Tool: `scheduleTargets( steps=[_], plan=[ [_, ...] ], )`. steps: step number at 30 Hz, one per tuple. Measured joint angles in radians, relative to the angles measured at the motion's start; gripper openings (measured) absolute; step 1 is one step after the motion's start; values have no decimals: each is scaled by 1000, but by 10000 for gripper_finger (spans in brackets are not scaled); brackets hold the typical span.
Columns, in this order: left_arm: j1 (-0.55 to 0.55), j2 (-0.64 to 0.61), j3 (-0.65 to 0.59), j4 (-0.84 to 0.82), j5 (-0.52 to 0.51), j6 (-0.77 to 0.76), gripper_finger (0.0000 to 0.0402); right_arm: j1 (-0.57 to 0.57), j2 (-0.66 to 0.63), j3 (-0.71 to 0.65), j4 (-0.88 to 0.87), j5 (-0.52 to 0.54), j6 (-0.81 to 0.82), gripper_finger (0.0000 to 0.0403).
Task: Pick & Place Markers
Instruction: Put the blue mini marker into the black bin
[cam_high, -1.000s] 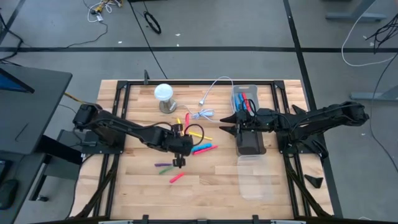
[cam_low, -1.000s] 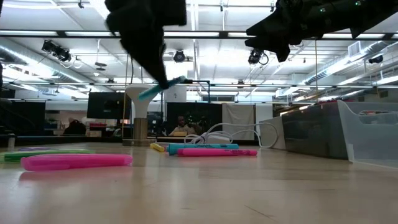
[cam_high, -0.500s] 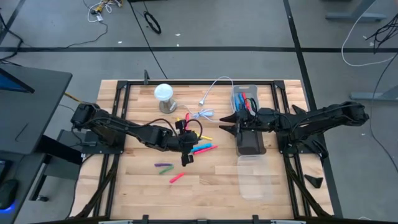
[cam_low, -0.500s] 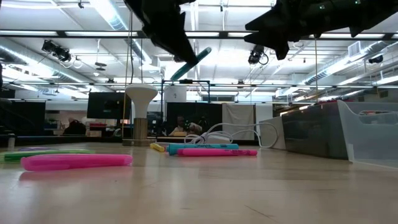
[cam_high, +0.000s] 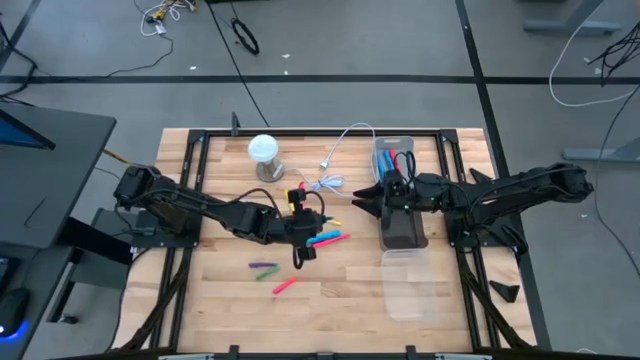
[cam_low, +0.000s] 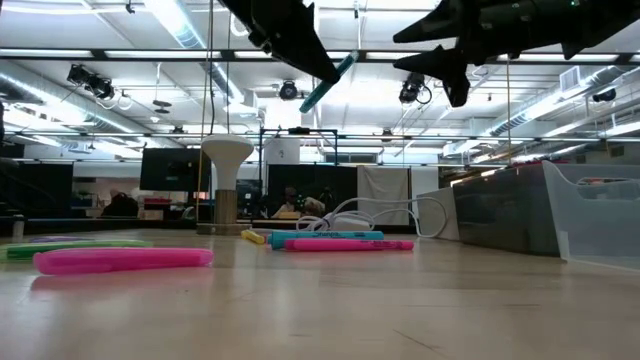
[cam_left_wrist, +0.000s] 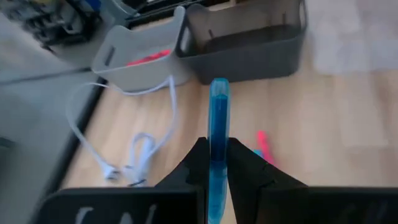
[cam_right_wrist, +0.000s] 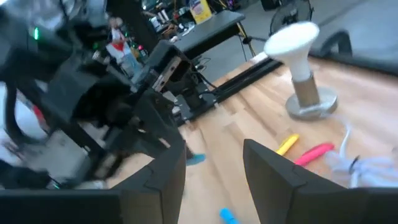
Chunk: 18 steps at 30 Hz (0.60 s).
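My left gripper is above the middle of the table, shut on a blue marker. Other markers lie flat on the wood. A blue and a pink one are just right of the gripper, green and purple ones and a pink one nearer, and yellow ones farther off. My right gripper hangs open beside the left wall of the dark bin, touching nothing. The light bin behind it holds red and blue markers. My left gripper pinches the blue marker between its two fingers. The marker's shaft runs forward along the fingers and sticks out well past their tips. It is lifted clear of the table and slants upward toward the right in the low view.
A white mushroom-shaped lamp stands at the far side, with a coiled white cable beside it. A clear lid or tray lies in front of the dark bin. Bare wood lies toward the near edge.
My left gripper has risen and moved a little toward the table's right, toward the bins, still shut on the blue marker. The marker has gone up with it and now tilts more steeply. The markers on the table have stayed where they were.
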Motion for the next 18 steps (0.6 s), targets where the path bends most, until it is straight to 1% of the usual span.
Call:
scheduleTargets(
  steps=[3,8,11,18],
  plan=[
    [-1,0,0,1,-50,102,36,0,0,0,0,-4,145,162],
    [-4,0,0,18,-83,278,36,-3,0,0,3,-81,352,162],
    [-4,1,0,51,-87,391,36,-3,0,0,5,-122,433,162],
    [-4,1,0,161,-90,738,35,-3,0,0,6,-180,556,166]
  ],
)
